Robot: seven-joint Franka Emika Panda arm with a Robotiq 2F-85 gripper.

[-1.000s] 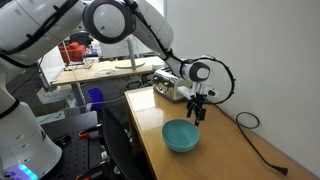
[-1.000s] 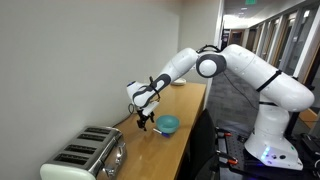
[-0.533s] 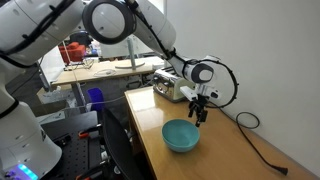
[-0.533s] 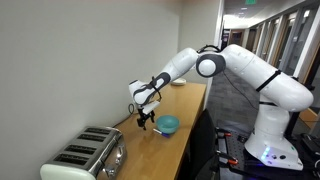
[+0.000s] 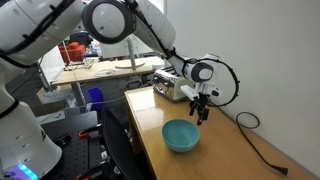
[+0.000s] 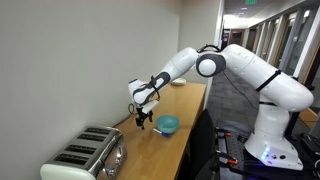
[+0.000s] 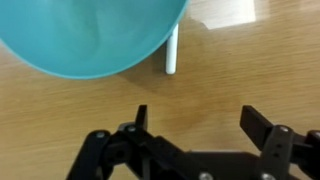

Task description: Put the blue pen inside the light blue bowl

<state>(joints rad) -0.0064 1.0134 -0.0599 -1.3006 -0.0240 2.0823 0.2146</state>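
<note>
Blue pen lies flat on the wooden table, outside the light blue bowl and right against its rim. In the wrist view we see its far end pass out of sight behind the rim. We note the gripper spread wide and holding nothing. It hangs above the table just beside the bowl.

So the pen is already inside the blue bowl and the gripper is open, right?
Not inside. The wrist view shows the blue pen lying on the table beside the light blue bowl. The gripper is open, yes.
</note>
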